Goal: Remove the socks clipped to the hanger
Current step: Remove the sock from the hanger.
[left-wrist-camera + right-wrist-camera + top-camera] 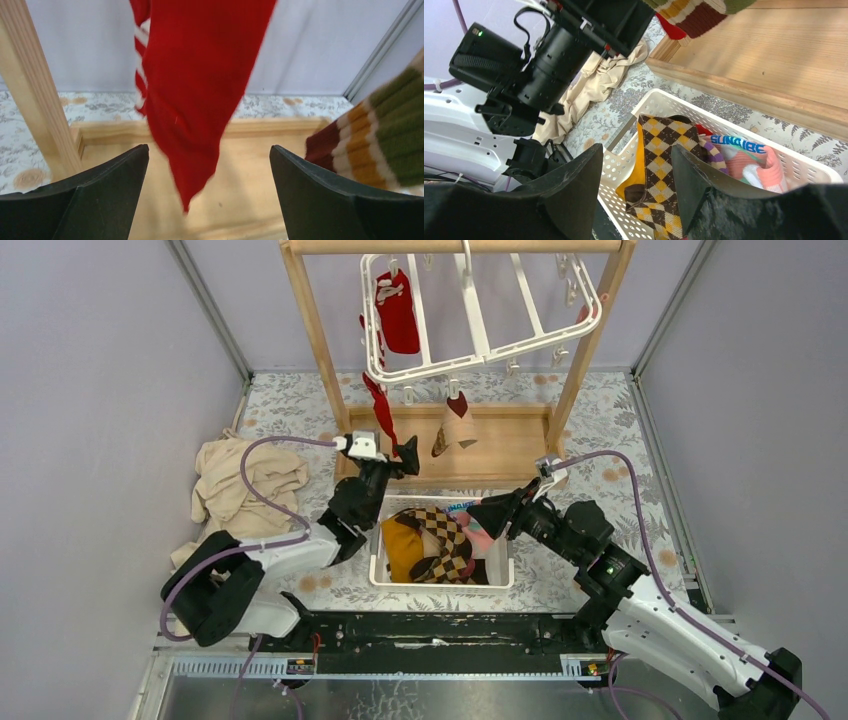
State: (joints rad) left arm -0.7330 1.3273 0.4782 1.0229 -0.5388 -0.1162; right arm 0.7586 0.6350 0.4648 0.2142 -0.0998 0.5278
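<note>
- Hanging down between the two fingers of our left gripper (209, 148) is the red sock (200, 90). The gripper is wide open and is not touching it.
- We think the next step is to grab this sock. We should go up a bit, pinch the wide part and not the thin tip, then pull straight down so the clip lets go.
- The sock is soft and floppy, so a weak pinch may slip.
- The hanger (478, 315) is a white plastic frame hung on a wooden rack (318, 340). It can swing, so we should not yank.
- A striped sock (385, 130), knit and bumpy, hangs near the red one.
- Our right gripper (636, 150) is open and holds nothing. It sits over the basket (651, 100), which is white with little holes and has a checked sock (659, 145) inside.
</note>
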